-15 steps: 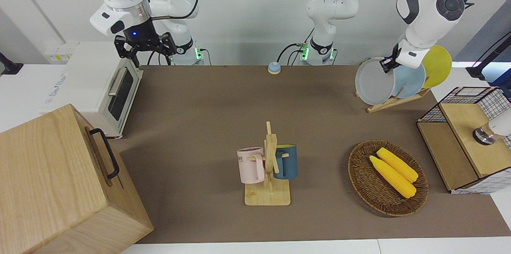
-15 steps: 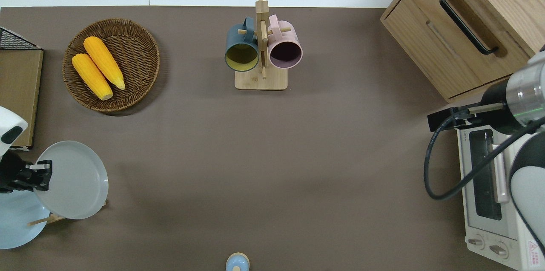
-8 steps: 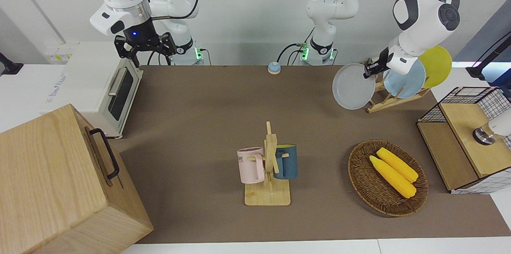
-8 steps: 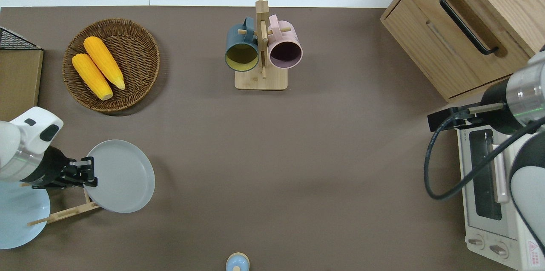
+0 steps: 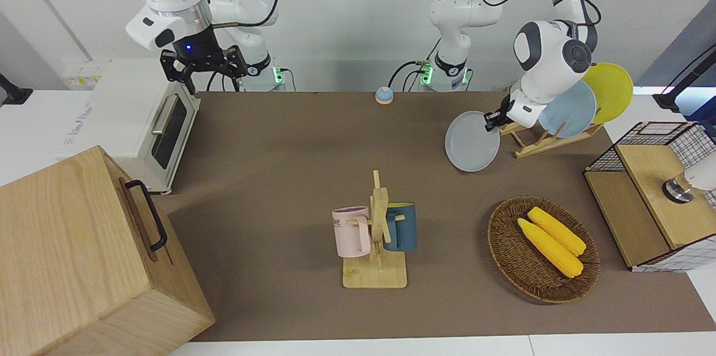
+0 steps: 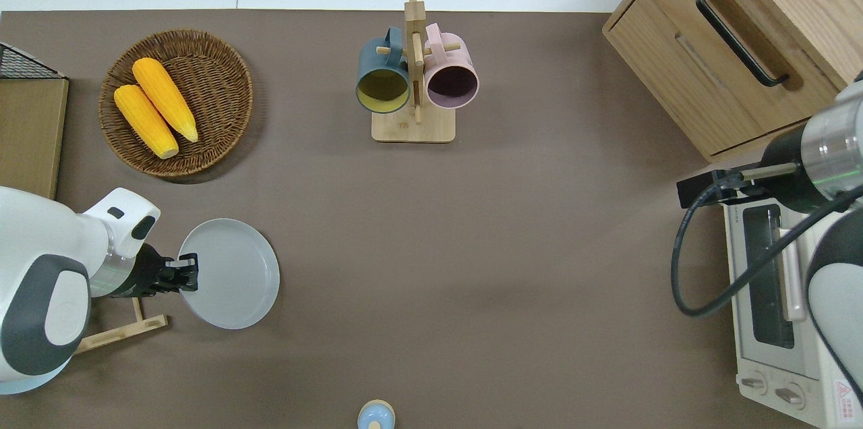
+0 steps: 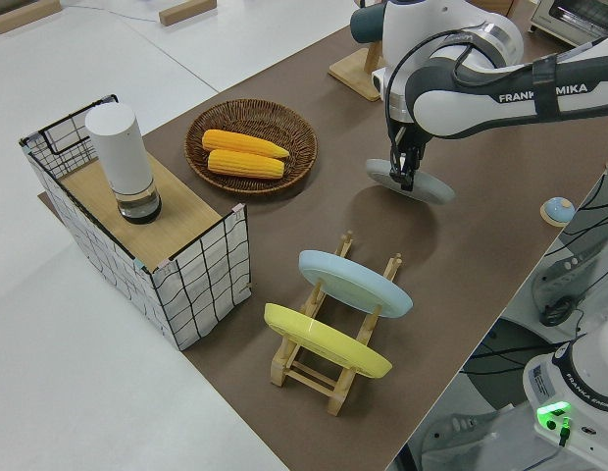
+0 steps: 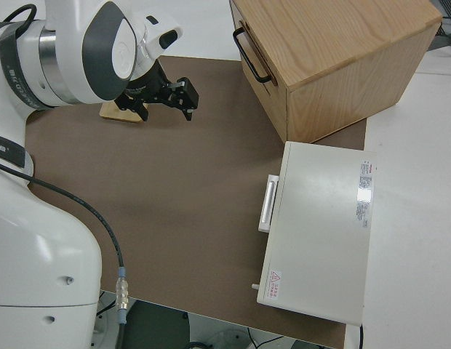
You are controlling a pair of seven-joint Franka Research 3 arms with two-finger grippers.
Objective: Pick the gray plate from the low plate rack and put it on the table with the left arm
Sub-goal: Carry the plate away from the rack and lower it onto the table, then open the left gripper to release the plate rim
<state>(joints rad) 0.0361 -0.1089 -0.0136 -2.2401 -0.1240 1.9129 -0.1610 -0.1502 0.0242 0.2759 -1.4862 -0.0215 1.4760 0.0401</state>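
Pale gray plate (image 6: 229, 274) above a dull-brown table (image 6: 512, 267)

A light-blue plate (image 7: 355, 282) and a yellow plate (image 7: 327, 341) sit in a light-wood rack (image 7: 314, 368). Yellow corn cobs (image 5: 551, 239) lie in a dark-brown woven basket (image 5: 506, 255). A pink mug (image 5: 351, 232) and a navy mug (image 5: 403, 226) hang on a pale wooden stand (image 5: 376, 272).

— What do we see of the left arm (image 7: 481, 74)?
— Its gripper (image 7: 406, 180) is clamped on the rim of the gray plate (image 7: 412, 183), which we see lifted over the table (image 7: 304, 231).
— And the low plate rack (image 7: 329, 343)?
— We find a light-blue plate (image 7: 355, 283) and a yellow plate (image 7: 324, 340) leaning in it.
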